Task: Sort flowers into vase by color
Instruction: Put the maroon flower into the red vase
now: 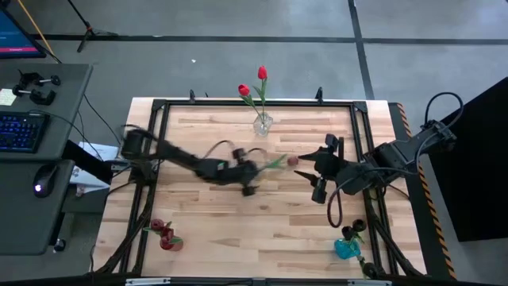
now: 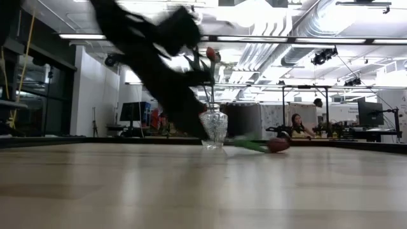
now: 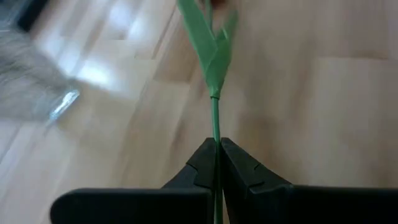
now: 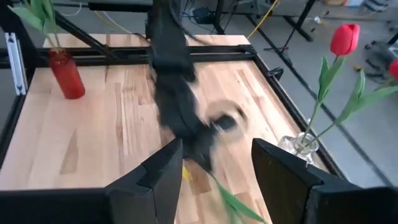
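A tulip with a maroon head [image 1: 292,160] and a thin green stem lies out from my left gripper [image 1: 258,168] near the table's middle. That gripper is shut on its stem. In the low view the head [image 2: 278,145] hangs close to the table top; I cannot tell whether it touches. My right gripper [image 1: 316,171] hovers open just right of the head, and the tulip's leaf [image 4: 239,205] shows between and beyond its fingers [image 4: 165,177]. A clear glass vase [image 1: 262,123] at the far middle holds two bright red tulips [image 1: 262,73]. My left gripper [image 3: 216,142] pinches the bare stem [image 3: 216,124] between its two fingers, a little below the leaves [image 3: 211,43]. The fingers slant down from the table's left, and the stem runs on straight ahead of them toward the table's right. The leaves and head are beyond the fingertips.
A red vase [image 1: 167,236] with dark flowers stands at the near left corner, a blue vase [image 1: 347,248] at the near right. A black frame [image 1: 159,107] runs round the wooden table top. Bare wood lies between the two near vases.
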{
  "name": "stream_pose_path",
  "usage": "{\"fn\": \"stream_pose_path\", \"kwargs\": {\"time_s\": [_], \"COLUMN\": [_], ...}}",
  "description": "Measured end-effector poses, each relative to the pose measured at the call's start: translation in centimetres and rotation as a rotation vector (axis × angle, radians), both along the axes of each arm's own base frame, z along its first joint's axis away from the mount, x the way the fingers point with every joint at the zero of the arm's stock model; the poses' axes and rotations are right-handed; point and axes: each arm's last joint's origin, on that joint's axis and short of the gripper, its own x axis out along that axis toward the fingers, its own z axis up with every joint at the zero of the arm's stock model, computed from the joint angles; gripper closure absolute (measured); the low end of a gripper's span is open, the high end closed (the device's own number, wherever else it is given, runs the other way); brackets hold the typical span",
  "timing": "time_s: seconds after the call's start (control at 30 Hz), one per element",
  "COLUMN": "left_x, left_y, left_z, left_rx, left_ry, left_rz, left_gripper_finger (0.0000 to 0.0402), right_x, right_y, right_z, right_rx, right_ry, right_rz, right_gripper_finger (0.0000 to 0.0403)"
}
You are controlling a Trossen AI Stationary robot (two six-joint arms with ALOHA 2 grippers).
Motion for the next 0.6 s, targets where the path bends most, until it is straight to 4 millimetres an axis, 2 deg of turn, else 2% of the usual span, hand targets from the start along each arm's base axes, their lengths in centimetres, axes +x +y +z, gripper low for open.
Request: {"fn": "stream_pose_path", "kwargs": {"time_s": [0.17,0.33,0.47,0.6], "left_x": [-6.6,-11.7,-15.6,-19.4], "left_y": [-2.6,-4.2,-5.1,-6.1], "left_z": [3.8,10.9,15.6,18.8], "left_rx": [-0.028,-0.010,-0.030,-0.125], "left_ry": [-0.258,-0.584,-0.765,-0.909], "left_rz": [-0.015,-0.043,-0.103,-0.217], "left_gripper_finger": [0.0402,0.0401,0.0401,0.0401], "right_x": [-0.2,-0.2,-0.2,-0.2], "right_y": [0.2,0.1,0.1,0.1], "right_z": [0.1,0.2,0.2,0.2], "right_rx": [-0.087,-0.110,-0.106,-0.095], "right_ry": [-0.007,-0.014,-0.015,-0.018], "right_rz": [-0.023,-0.042,-0.043,-0.045], "right_gripper_finger": [0.0222,0.0222,0.0222,0.0222]}}
